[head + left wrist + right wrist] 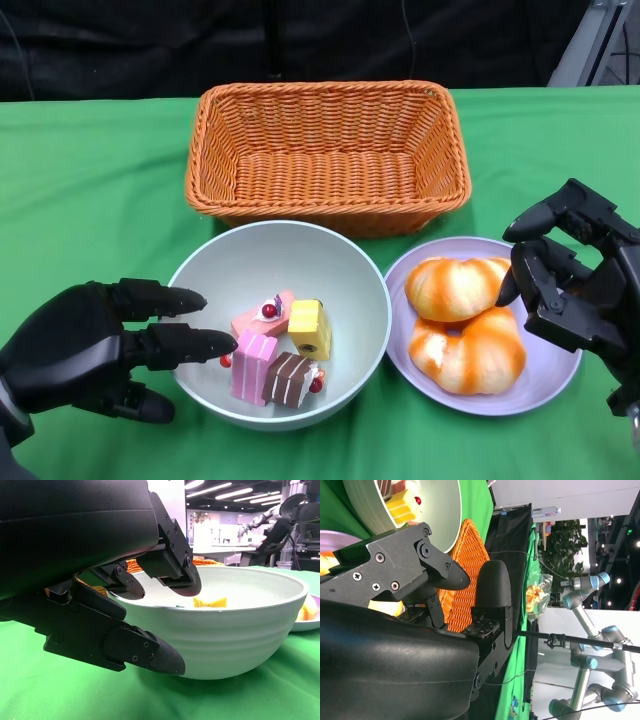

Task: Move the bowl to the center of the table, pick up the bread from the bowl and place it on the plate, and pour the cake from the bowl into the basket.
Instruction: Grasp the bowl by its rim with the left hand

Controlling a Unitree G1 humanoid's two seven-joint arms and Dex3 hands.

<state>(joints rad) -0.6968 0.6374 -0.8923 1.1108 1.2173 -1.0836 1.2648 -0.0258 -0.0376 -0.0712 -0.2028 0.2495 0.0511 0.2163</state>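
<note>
The pale green bowl sits mid-table and holds several small cakes: a yellow one, a pink one, a brown one. Two glazed breads lie on the lilac plate to its right. Behind them stands the orange wicker basket, with nothing in it. My left hand is at the bowl's left rim, fingers reaching over it and thumb below. In the left wrist view the fingers hover just above the bowl. My right hand holds nothing beside the plate's right edge.
A green cloth covers the table. Bowl, plate and basket stand close together, nearly touching. Dark backdrop runs behind the table's far edge.
</note>
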